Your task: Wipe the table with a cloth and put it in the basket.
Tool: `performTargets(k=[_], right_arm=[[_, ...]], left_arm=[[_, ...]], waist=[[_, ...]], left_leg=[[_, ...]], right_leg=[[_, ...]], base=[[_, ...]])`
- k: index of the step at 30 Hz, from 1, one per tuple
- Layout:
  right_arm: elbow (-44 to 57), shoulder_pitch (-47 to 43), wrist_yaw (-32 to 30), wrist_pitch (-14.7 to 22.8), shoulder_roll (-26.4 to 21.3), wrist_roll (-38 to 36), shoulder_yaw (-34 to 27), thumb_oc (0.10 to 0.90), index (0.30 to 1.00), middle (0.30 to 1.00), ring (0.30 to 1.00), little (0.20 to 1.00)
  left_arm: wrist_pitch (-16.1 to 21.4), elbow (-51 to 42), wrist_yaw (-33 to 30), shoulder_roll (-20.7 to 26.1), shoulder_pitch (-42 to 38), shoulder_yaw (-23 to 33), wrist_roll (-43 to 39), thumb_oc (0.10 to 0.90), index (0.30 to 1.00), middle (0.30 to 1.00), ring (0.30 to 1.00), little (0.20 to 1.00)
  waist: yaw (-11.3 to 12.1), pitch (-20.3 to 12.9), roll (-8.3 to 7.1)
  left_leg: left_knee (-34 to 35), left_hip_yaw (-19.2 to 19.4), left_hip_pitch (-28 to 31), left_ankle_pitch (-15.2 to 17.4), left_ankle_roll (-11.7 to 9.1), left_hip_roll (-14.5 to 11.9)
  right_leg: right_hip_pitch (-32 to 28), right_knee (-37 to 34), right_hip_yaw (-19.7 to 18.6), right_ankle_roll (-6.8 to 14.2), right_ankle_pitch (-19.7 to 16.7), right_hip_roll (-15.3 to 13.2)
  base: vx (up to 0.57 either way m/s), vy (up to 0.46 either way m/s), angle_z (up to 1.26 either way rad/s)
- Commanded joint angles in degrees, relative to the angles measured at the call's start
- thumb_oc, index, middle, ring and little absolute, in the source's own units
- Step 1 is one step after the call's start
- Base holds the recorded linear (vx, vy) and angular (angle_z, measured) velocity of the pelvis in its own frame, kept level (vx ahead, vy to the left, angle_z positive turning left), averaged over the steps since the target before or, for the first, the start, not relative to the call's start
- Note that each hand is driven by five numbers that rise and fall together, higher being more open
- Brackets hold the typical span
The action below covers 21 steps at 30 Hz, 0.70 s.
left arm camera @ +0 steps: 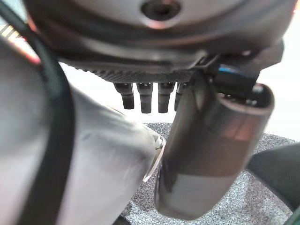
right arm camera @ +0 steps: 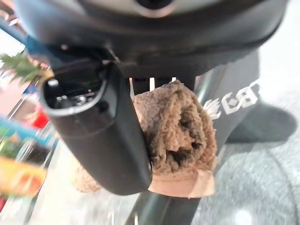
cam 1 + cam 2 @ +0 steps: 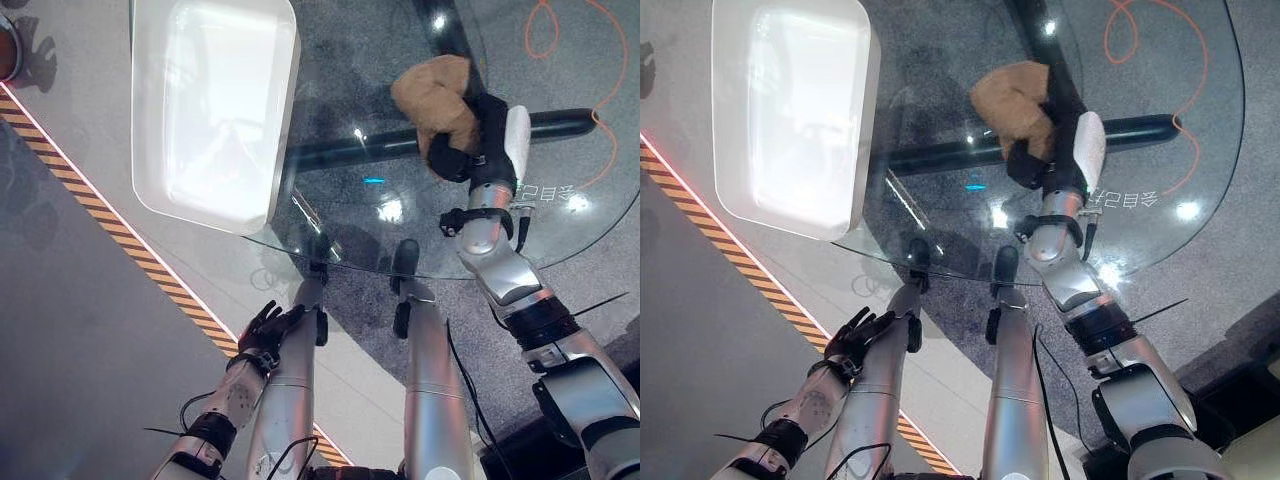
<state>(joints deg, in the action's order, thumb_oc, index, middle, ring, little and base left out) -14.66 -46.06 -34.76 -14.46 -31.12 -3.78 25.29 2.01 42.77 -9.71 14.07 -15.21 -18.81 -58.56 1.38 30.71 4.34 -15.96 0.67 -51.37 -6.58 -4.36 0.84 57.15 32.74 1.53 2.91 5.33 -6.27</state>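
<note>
A: Item one, what is hidden or cut off?
B: The right robot hand (image 3: 470, 150): its fingers are partly buried in the cloth (image 3: 435, 100), though the right wrist view shows thumb and fingers curled round the bunched brown folds. The white basket (image 3: 215, 110) is cut by the top edge.

A: Item two, surface and room?
B: Round clear glass surface (image 3: 400, 240) on dark crossed base bars (image 3: 400, 145), seen through the glass. Grey speckled floor below; a yellow-and-black striped strip (image 3: 120, 245) runs diagonally at the left; an orange cord (image 3: 560, 30) loops at the far right.

A: Item three, the cloth's lie?
B: Crumpled, held in the right hand over the glass right of the basket and apart from it. Long axis runs roughly from the hand away toward the far left.

A: Item four, the left robot hand (image 3: 265, 330)?
B: Below the surface's near edge, fingers loosely spread, holding nothing.
</note>
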Motion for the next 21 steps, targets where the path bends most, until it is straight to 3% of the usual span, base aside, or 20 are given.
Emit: performTargets(k=[1, 21], right_arm=[[7.8, -1.4, 8.7, 2.1, 3.0, 2.4, 8.1, 0.100, 0.300, 0.300, 0.300, 0.200], [10.3, -4.1, 20.4, 1.7, 4.6, 1.0, 17.8, 0.100, 0.300, 0.300, 0.300, 0.200]], left_arm=[[-0.5, 1.3, -0.1, -3.7, 4.5, -2.3, 1.0, 0.800, 0.900, 0.900, 0.900, 0.900], [-0.9, 2.8, 0.3, -3.2, 3.0, -3.3, 0.5, 0.800, 0.900, 0.900, 0.900, 0.900]], waist=[[0.7, -0.9, 2.48], [1.6, -0.9, 2.15]], left_leg=[[-7.1, 1.8, -2.9, 6.4, 2.5, 4.8], [-7.2, 1.8, -2.9, 6.0, 2.5, 4.8]], right_leg=[[-0.2, -11.5, 3.8, 1.5, -7.8, 1.3], [-0.4, -11.3, 4.7, 1.7, -7.7, 1.1]], base=[[0.00, 0.026, 0.04], [0.00, 0.003, 0.03]])
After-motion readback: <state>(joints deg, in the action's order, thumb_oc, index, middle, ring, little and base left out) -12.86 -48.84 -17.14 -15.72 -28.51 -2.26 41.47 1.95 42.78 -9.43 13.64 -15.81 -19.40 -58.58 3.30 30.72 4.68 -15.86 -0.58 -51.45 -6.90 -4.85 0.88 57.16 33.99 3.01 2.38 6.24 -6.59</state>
